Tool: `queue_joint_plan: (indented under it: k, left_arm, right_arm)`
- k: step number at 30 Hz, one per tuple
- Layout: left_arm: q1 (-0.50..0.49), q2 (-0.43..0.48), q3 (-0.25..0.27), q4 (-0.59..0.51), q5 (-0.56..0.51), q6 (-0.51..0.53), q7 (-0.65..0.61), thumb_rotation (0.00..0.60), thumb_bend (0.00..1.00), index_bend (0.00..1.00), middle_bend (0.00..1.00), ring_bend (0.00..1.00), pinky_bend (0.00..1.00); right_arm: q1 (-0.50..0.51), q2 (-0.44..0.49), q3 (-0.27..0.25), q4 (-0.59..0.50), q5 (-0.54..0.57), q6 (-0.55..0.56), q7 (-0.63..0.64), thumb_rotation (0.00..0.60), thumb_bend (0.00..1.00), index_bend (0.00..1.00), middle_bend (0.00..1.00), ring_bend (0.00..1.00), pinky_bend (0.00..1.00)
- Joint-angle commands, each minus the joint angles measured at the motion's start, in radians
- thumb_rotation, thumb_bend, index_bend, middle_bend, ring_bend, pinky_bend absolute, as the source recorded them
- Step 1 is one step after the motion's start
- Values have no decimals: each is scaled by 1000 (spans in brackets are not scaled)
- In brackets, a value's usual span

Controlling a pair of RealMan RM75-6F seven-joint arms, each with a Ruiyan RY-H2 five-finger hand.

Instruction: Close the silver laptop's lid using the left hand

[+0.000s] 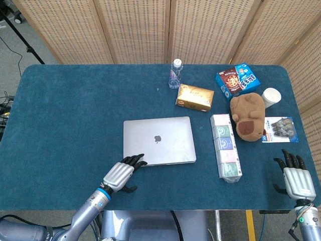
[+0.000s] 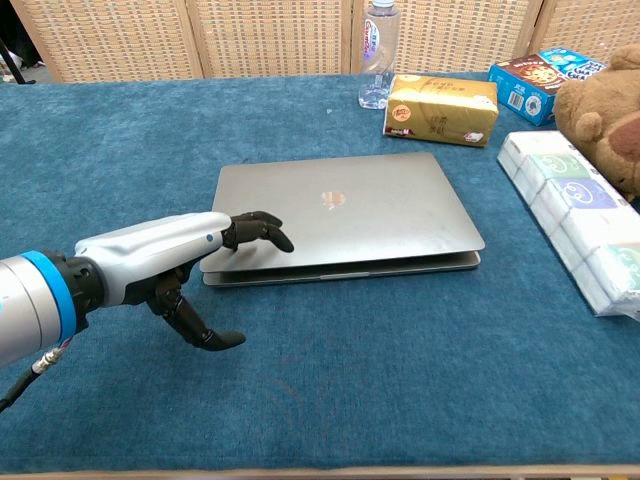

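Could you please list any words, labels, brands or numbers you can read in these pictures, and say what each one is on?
No text can be read with certainty.
Closed silver laptop: a logo mark on the lid, no words.
Blue snack box: white lettering, too blurred to read.
Gold rectangular packet: small red label, too small to read.
Clear plastic bottle: label print, illegible.
White multipack of tissues: green and pink panels, print unreadable.
Blue blister card: print too small.

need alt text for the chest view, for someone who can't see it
A silver laptop lies almost fully closed on a blue cloth table, with the robot's left hand resting its dark fingertips on the lid's near-left corner. Behind it stand a clear water bottle and a gold packet; a white multipack lies at right.
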Motion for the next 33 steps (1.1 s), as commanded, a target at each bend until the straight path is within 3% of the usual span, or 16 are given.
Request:
queue_joint_plan:
  k: [1, 12, 26, 33]
  left_arm:
    - [10, -4, 10, 11, -2, -5, -9, 600, 255, 183, 0, 76, 124]
    - [30, -6, 18, 36, 6, -15, -25, 600, 255, 183, 0, 75, 124]
    - [-8, 21, -69, 31, 83, 11, 25, 600, 255, 183, 0, 67, 124]
    - [2, 78, -96, 32, 108, 61, 46, 600, 255, 183, 0, 66, 124]
  right_arm:
    - [0, 0, 0, 0, 0, 0, 0, 600, 240, 205, 0, 0, 0]
    - [0, 0, 0, 0, 0, 0, 0, 600, 240, 206, 0, 0, 0]
    - [0, 0, 0, 0, 0, 0, 0, 600, 240, 206, 0, 0, 0]
    - [0, 0, 0, 0, 0, 0, 0, 600, 240, 206, 0, 0, 0]
